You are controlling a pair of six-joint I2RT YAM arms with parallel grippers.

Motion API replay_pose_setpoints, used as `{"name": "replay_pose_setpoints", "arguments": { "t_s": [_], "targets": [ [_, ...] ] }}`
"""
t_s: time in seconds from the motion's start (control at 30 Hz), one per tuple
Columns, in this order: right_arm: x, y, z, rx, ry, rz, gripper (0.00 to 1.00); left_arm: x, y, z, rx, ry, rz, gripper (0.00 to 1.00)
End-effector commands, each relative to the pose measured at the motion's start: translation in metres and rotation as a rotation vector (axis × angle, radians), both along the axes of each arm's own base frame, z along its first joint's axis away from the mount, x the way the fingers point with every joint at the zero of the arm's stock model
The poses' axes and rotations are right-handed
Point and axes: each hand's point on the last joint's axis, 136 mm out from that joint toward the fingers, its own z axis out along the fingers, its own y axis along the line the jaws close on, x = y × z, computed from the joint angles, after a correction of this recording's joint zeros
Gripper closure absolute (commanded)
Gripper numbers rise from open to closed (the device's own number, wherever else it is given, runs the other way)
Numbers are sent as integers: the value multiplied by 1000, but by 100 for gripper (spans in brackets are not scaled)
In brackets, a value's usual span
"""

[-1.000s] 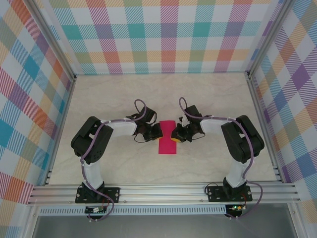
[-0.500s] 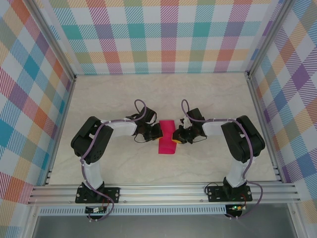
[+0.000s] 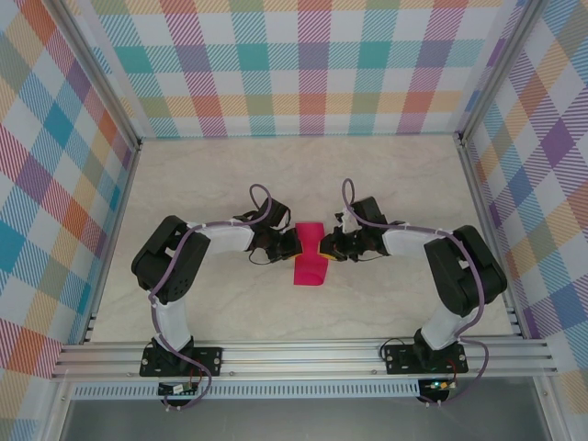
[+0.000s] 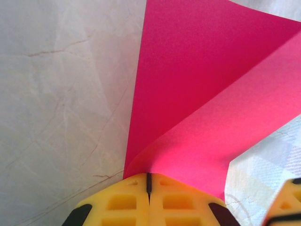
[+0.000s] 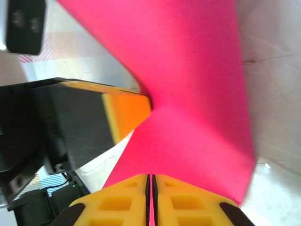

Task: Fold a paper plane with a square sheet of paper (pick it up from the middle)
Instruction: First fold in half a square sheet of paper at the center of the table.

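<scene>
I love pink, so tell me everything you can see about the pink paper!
The pink paper is thin, plain and bright, with no marks. It is over the middle of the table. The left gripper and right gripper each pinch it from opposite sides, the left one shut tight, so it bends and curls instead of lying flat.

- Was a pale cream table (image 3: 211,184) with faint marble veining.
- Ended at the near edge in an aluminium rail (image 3: 303,354), with two black arm bases (image 3: 179,356) bolted there.
- Carried a magenta sheet of paper (image 3: 309,271) near the middle, near end low toward the surface, contact not discernible.
</scene>
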Motion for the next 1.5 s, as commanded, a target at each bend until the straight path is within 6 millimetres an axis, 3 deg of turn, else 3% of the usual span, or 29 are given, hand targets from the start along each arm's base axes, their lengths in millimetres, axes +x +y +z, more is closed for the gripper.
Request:
{"name": "replay_pose_setpoints", "arguments": {
  "t_s": [0.0,0.27,0.43,0.87,0.97,1.23,1.33,1.47],
  "targets": [
    [-12,2,-6,19,34,20,87,-22,19,-37,119,70,-5,100],
    [-30,-9,-48,-35,102,15,88,-23,20,-38,123,74,-6,100],
    [-40,-17,-62,-73,121,17,88,-23,20,-37,125,73,-6,100],
    [-38,2,-15,39,39,47,87,-24,21,-38,129,76,-10,100],
    [-42,1,-19,30,43,46,86,-24,20,-38,128,75,-10,100],
    [-58,-11,-55,-36,123,39,88,-24,21,-38,128,74,-10,100],
    [-60,-13,-56,-49,124,37,88,-25,21,-37,129,74,-13,100],
    [-57,-10,-38,-21,89,39,87,-26,22,-37,131,72,-15,100]
  ]
}}
